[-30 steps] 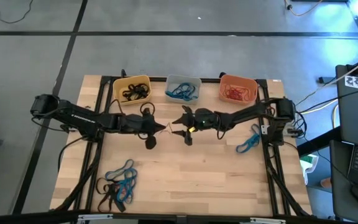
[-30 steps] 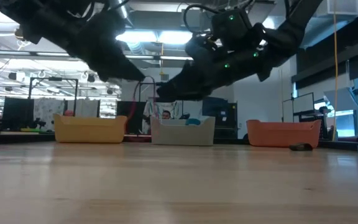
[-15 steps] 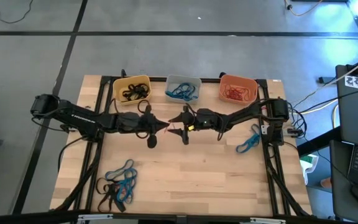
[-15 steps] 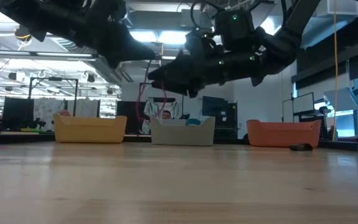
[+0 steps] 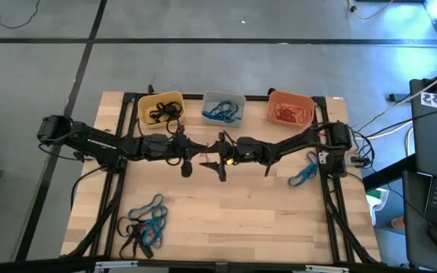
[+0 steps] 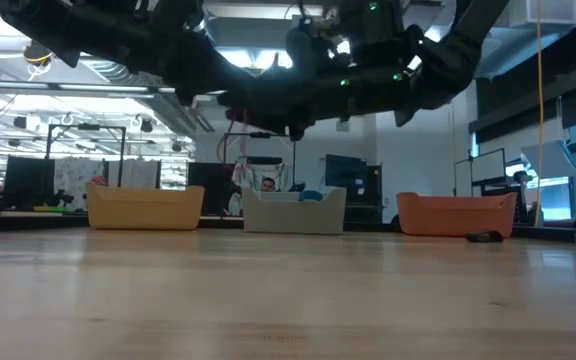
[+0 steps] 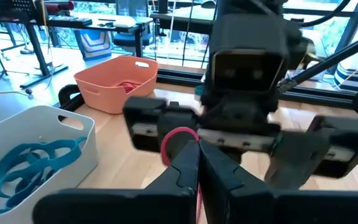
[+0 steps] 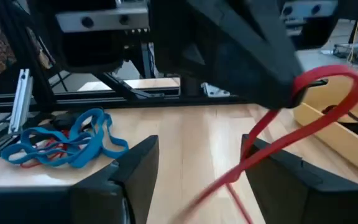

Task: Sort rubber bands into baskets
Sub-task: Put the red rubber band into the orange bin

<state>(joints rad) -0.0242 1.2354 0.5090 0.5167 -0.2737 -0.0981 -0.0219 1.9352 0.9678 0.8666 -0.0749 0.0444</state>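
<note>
Near left front of surface (image 5: 241, 220): loose pile of rubber bands (image 5: 144, 224), blue and black. Back row: yellow basket (image 5: 160, 108) with black bands, grey basket (image 5: 223, 107) with blue bands, orange basket (image 5: 290, 108) with red bands. Centre, above surface: left claw (image 5: 200, 151) pinched tight on red band (image 8: 303, 118); right claw (image 5: 212, 153) facing it tip to tip, fingers spread wide around band, not clamped. Right edge: second small blue heap (image 5: 303, 174).

Two dark arms (image 6: 268, 60) meet in front of yellow (image 6: 145, 207), grey (image 6: 295, 211) and orange baskets (image 6: 456, 214).
</note>
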